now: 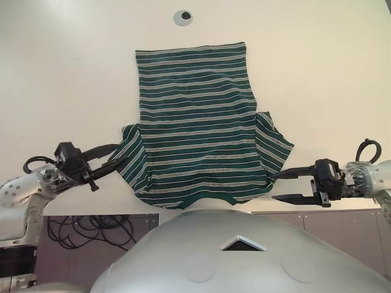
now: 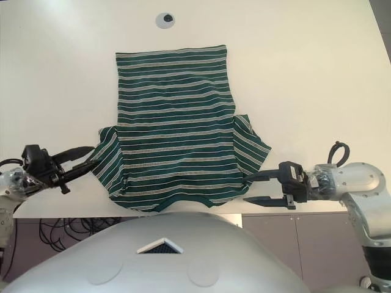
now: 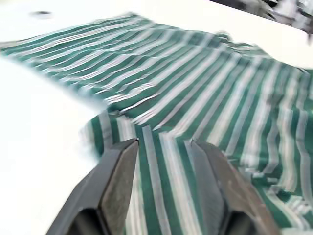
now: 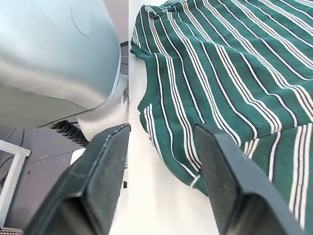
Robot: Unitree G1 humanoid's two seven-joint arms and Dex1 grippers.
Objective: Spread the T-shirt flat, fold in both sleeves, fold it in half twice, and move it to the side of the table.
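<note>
A dark green T-shirt (image 1: 195, 122) with thin white stripes lies on the white table (image 1: 317, 91), collar at the near edge and hem at the far side. Both sleeves stick out from the body. My left gripper (image 1: 122, 152) is open at the edge of the left sleeve (image 1: 131, 155). In the left wrist view its fingers (image 3: 120, 171) straddle striped cloth (image 3: 205, 98). My right gripper (image 1: 273, 187) is open at the shirt's near right corner, below the right sleeve (image 1: 272, 143). In the right wrist view its fingers (image 4: 110, 161) frame the shirt's shoulder corner near the table's edge.
A round grey grommet (image 1: 182, 18) sits in the table beyond the hem. Bare tabletop stretches to both sides of the shirt. The table's near edge (image 1: 91, 213) runs just under both grippers, with black cables (image 1: 85, 232) hanging below it on the left.
</note>
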